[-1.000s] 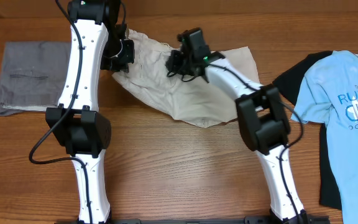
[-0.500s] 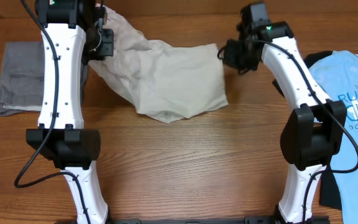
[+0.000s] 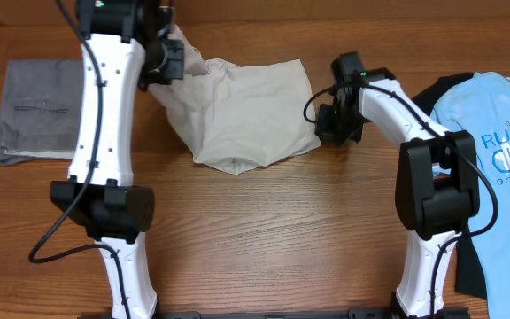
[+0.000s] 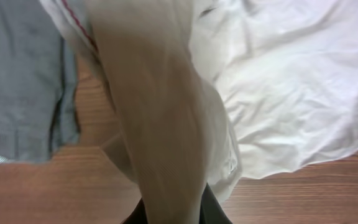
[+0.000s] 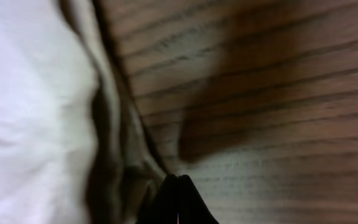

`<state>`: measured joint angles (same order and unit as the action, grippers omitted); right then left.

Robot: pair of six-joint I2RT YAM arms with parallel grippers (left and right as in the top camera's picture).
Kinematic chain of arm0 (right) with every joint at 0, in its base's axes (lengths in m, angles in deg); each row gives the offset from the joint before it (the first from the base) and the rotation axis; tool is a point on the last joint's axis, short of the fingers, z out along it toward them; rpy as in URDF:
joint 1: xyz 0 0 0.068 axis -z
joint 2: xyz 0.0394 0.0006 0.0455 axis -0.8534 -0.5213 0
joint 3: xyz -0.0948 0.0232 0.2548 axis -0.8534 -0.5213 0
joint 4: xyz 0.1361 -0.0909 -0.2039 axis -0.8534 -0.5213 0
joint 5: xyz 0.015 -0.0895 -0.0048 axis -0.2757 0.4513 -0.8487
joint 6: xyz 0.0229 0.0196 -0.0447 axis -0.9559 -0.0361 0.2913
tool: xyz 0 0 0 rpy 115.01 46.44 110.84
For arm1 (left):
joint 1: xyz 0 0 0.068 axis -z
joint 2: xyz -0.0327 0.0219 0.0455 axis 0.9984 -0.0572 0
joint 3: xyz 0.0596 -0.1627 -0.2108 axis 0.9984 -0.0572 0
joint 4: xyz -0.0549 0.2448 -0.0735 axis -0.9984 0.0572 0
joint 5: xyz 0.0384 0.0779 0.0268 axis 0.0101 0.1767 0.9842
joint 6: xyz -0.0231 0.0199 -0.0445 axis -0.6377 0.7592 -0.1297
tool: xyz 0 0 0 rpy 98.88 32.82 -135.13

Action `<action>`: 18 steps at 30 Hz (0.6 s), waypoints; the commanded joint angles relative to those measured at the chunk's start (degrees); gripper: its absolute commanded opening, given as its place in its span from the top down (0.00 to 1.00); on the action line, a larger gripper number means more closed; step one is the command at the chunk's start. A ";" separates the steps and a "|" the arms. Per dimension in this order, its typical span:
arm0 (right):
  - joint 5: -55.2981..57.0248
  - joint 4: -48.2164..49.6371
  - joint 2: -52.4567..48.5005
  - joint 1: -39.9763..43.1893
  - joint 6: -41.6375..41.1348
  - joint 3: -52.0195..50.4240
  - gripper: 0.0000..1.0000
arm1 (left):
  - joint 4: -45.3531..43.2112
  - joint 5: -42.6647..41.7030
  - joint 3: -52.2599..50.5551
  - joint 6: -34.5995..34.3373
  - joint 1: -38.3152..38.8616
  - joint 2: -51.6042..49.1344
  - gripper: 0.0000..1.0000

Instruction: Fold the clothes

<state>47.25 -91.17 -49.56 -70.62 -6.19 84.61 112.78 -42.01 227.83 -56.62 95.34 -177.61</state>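
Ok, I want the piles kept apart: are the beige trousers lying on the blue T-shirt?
No: the beige trousers lie on the table mid-scene, apart from the blue T-shirt at the right edge.

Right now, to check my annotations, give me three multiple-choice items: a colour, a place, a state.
1. The T-shirt is: A) red; B) light blue; C) green.
2. The grey folded trousers lie: A) on the left arm's side of the beige trousers; B) under the T-shirt; C) between the arm bases.
3. The left end effector is: A) open; B) shut on the T-shirt; C) shut on the beige trousers.
1B, its front is pale blue; 2A, overhead shows them there; 3C, beige cloth is pinched in it.
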 commanded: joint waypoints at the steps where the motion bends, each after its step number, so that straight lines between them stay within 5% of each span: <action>1: 0.76 0.68 0.15 -0.17 0.17 -1.97 0.96 | -1.38 -1.33 1.62 -1.99 1.99 1.29 0.96; 8: -0.90 -1.42 0.72 1.46 0.52 -0.98 0.96 | -3.61 -6.91 1.60 -4.59 4.28 1.20 0.96; 18: -7.82 -13.94 3.10 3.17 4.76 13.20 0.96 | -6.73 -6.64 0.07 -5.11 8.31 1.18 0.96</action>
<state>42.95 -104.42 -49.45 -67.62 -2.70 93.58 107.29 -47.08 227.81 -60.70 102.36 -177.61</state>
